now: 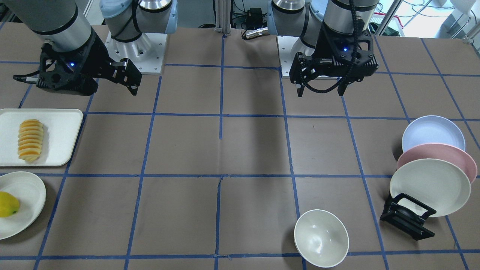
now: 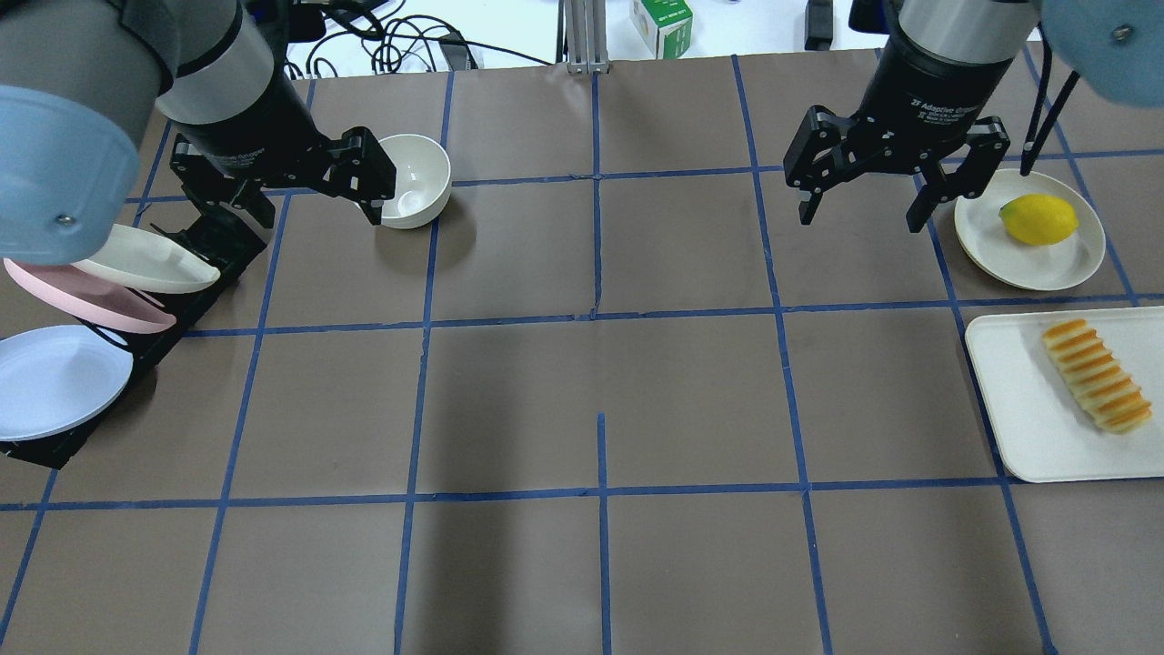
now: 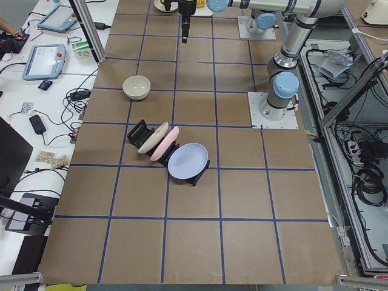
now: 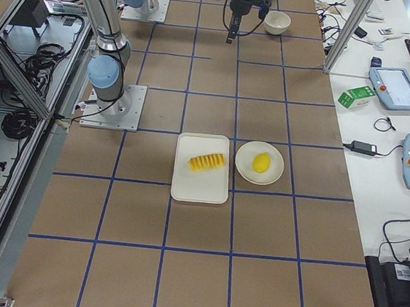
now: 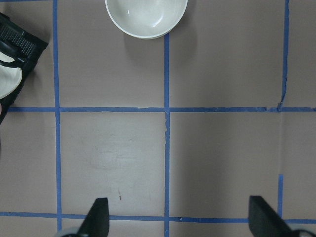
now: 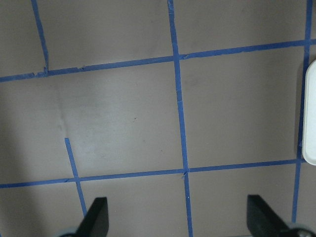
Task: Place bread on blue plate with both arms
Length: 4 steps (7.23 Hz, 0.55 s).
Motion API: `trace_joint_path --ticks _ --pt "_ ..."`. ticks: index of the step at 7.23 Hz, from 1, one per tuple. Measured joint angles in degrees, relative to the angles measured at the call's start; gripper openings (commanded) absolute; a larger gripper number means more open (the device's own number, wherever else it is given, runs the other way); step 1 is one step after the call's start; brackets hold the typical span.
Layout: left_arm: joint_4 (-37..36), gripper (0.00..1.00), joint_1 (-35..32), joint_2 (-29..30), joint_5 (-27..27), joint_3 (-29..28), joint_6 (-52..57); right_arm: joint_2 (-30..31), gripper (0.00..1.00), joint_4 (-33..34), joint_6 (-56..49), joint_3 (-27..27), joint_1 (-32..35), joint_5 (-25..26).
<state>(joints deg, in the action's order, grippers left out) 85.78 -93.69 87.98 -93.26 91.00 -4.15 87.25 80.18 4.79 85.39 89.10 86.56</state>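
Observation:
The bread (image 2: 1096, 375) is a ridged yellow-orange loaf lying on a white tray (image 2: 1009, 400) at the table's right side; it also shows in the front view (image 1: 30, 140). The blue plate (image 2: 55, 382) leans in a black rack at the far left, nearest the robot, and shows in the front view (image 1: 431, 131). My left gripper (image 2: 309, 209) hangs open and empty above the table between the rack and a bowl. My right gripper (image 2: 859, 216) hangs open and empty above the table, left of the lemon plate and well short of the bread.
A pink plate (image 2: 91, 305) and a cream plate (image 2: 145, 259) lean in the same rack behind the blue one. A white bowl (image 2: 414, 177) stands just right of my left gripper. A yellow lemon (image 2: 1038, 219) sits on a cream plate (image 2: 1064, 264) beyond the tray.

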Motion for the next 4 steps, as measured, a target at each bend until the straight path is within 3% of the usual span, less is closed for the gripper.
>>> trace_joint_path --ticks 4 --pt "1.09 1.00 0.85 0.06 0.15 -0.28 2.75 -0.07 1.00 0.00 0.25 0.03 -0.03 0.05"
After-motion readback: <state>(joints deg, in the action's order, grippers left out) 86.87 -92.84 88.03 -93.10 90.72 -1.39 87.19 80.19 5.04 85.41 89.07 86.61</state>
